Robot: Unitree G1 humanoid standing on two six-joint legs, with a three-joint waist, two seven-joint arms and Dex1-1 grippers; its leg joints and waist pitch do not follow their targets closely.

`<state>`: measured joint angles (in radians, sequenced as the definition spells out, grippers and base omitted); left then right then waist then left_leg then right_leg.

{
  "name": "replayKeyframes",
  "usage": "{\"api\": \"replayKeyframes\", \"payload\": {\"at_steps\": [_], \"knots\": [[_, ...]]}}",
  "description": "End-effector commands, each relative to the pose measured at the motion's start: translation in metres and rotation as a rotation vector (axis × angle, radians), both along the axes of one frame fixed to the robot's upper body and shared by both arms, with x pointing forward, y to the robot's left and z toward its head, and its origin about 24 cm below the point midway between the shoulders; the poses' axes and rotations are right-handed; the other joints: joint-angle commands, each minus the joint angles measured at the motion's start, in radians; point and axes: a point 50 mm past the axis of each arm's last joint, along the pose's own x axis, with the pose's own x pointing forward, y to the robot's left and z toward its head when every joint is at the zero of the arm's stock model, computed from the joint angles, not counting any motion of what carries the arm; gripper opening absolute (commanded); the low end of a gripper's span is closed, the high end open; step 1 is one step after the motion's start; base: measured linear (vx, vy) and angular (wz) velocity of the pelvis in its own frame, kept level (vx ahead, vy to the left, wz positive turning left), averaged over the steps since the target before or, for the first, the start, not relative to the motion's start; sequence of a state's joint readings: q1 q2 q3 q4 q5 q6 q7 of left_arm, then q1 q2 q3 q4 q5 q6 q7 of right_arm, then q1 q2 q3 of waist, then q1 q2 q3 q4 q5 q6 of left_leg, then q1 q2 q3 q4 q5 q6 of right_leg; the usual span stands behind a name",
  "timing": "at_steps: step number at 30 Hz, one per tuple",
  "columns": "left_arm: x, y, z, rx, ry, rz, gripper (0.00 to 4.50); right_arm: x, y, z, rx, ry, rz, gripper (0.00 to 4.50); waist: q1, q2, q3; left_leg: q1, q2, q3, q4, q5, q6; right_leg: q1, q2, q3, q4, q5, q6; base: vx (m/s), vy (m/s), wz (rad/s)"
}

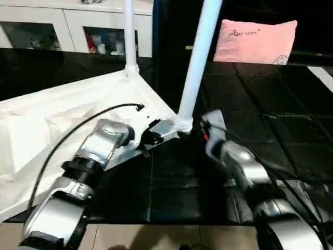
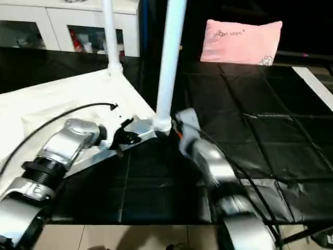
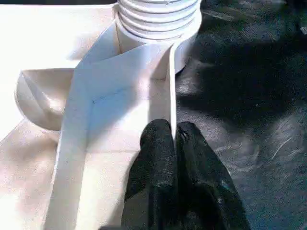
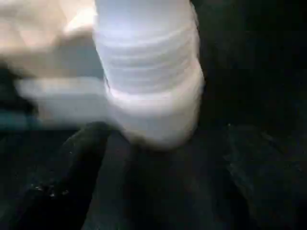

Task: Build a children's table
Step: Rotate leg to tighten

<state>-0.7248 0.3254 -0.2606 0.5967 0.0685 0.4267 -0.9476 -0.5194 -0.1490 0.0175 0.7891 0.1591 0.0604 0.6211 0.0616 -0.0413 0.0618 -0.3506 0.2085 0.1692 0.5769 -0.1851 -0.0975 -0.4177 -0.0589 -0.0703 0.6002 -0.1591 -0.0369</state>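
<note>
The tabletop lay upside down on the black mat, ribbed side up, so the corner sockets faced the ceiling and the legs could go in from above. I could see two legs already standing: a far leg at the back corner and a near leg at the corner closest to the robot's arms.

The left gripper had its two black fingers pressed together on the thin upright edge wall of the tabletop, pinching it. The near leg's ridged base stood straight ahead of those fingertips, a little way along the same wall. I took that hold as a brace, keeping the light plastic top from sliding or turning while the other arm worked on the leg.

The right gripper sat just beside the foot of the near leg, on its far side from the left gripper. In the right wrist view the leg's base rose just beyond one dark finger; whether the jaws were spread or touching the leg I could not tell from the blur. The other two corners were out of view.
</note>
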Motion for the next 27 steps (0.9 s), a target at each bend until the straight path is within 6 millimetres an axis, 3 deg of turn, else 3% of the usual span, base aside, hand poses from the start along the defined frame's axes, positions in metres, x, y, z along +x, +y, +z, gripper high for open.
{"api": "replayKeyframes", "payload": {"at_steps": [1,8,9,10,11,14,15,18,19,20,21,22,27], "knots": [[0.002,-0.003,0.009,0.005,-0.034,-0.074,0.0,0.002,-0.004,0.013,-0.009,-0.07,0.038,4.47,0.005,0.017,-0.075,-0.004,0.013,0.0,-0.06,-0.172,0.034,0.073,-0.07,0.046,-0.07,-0.22,-0.189,0.0,0.0,0.0],[-0.006,0.004,0.004,0.033,-0.024,-0.21,0.0,-0.008,-0.024,0.032,-0.016,-0.141,0.188,4.47,0.015,0.014,-0.071,-0.001,0.016,0.003,-0.058,-0.164,0.058,0.07,-0.069,0.046,-0.073,-0.235,-0.184,0.0,0.0,0.0],[-0.006,0.005,0.004,0.028,-0.026,-0.228,0.0,-0.009,-0.026,0.035,-0.027,-0.15,0.218,4.47,0.014,0.005,-0.072,-0.002,0.016,0.004,-0.057,-0.158,0.059,0.07,-0.069,0.047,-0.071,-0.228,-0.184,0.0,0.0,0.0],[-0.009,0.008,0.005,0.034,-0.02,-0.27,0.0,-0.011,-0.027,0.042,-0.019,-0.157,0.287,4.47,0.021,0.008,-0.072,0.001,0.018,0.005,-0.057,-0.147,0.064,0.069,-0.07,0.048,-0.069,-0.214,-0.188,0.0,0.0,0.0],[-0.01,0.009,0.005,0.034,-0.016,-0.291,0.0,-0.013,-0.027,0.045,-0.015,-0.161,0.315,4.47,0.024,0.002,-0.072,0.001,0.017,0.005,-0.056,-0.146,0.069,0.07,-0.069,0.047,-0.069,-0.213,-0.188,0.0,0.0,0.0],[-0.016,0.012,0.004,0.036,0.009,-0.365,0.0,-0.018,-0.024,0.051,-0.007,-0.16,0.417,4.47,0.029,0.005,-0.071,0.001,0.02,0.004,-0.058,-0.145,0.071,0.068,-0.073,0.047,-0.066,-0.22,-0.182,0.0,0.0,0.0],[-0.021,0.015,0.003,0.044,0.031,-0.421,0.0,-0.02,-0.022,0.052,-0.041,-0.155,0.493,4.47,0.028,-0.005,-0.07,-0.001,0.019,0.005,-0.057,-0.15,0.067,0.068,-0.072,0.047,-0.069,-0.238,-0.177,0.0,0.0,0.0],[-0.026,0.015,0.002,0.062,0.045,-0.48,0.0,-0.017,-0.02,0.049,-0.115,-0.161,0.518,4.47,0.031,-0.001,-0.068,0.002,0.021,0.005,-0.059,-0.158,0.056,0.062,-0.076,0.048,-0.072,-0.286,-0.166,0.0,0.0,0.0],[-0.026,0.015,0.001,0.065,0.046,-0.494,0.0,-0.016,-0.019,0.049,-0.123,-0.165,0.527,4.47,0.031,-0.005,-0.068,0.003,0.021,0.004,-0.059,-0.161,0.047,0.061,-0.077,0.048,-0.07,-0.298,-0.165,0.0,0.0,0.0],[-0.028,0.015,0.001,0.073,0.052,-0.52,0.0,-0.017,-0.016,0.049,-0.128,-0.164,0.564,4.47,0.032,-0.002,-0.069,0.006,0.022,0.005,-0.059,-0.167,0.042,0.059,-0.077,0.049,-0.072,-0.298,-0.166,0.0,0.0,0.0],[-0.028,0.015,0.001,0.073,0.052,-0.52,0.0,-0.017,-0.016,0.049,-0.128,-0.164,0.564,4.47,0.032,-0.007,-0.068,0.007,0.022,0.006,-0.058,-0.172,0.044,0.058,-0.076,0.049,-0.072,-0.298,-0.167,0.0,0.0,0.0],[-0.029,0.015,0.001,0.076,0.053,-0.531,0.0,-0.018,-0.015,0.049,-0.131,-0.162,0.584,4.47,0.033,-0.004,-0.068,0.006,0.023,0.005,-0.059,-0.17,0.044,0.059,-0.075,0.049,-0.068,-0.284,-0.17,0.0,0.0,0.0],[-0.035,0.014,0.001,0.101,0.066,-0.628,0.0,-0.019,-0.006,0.048,-0.142,-0.139,0.695,4.47,0.037,-0.009,-0.071,0.003,0.025,0.004,-0.058,-0.153,0.047,0.063,-0.077,0.049,-0.06,-0.247,-0.174,0.0,0.0,0.0]]}}
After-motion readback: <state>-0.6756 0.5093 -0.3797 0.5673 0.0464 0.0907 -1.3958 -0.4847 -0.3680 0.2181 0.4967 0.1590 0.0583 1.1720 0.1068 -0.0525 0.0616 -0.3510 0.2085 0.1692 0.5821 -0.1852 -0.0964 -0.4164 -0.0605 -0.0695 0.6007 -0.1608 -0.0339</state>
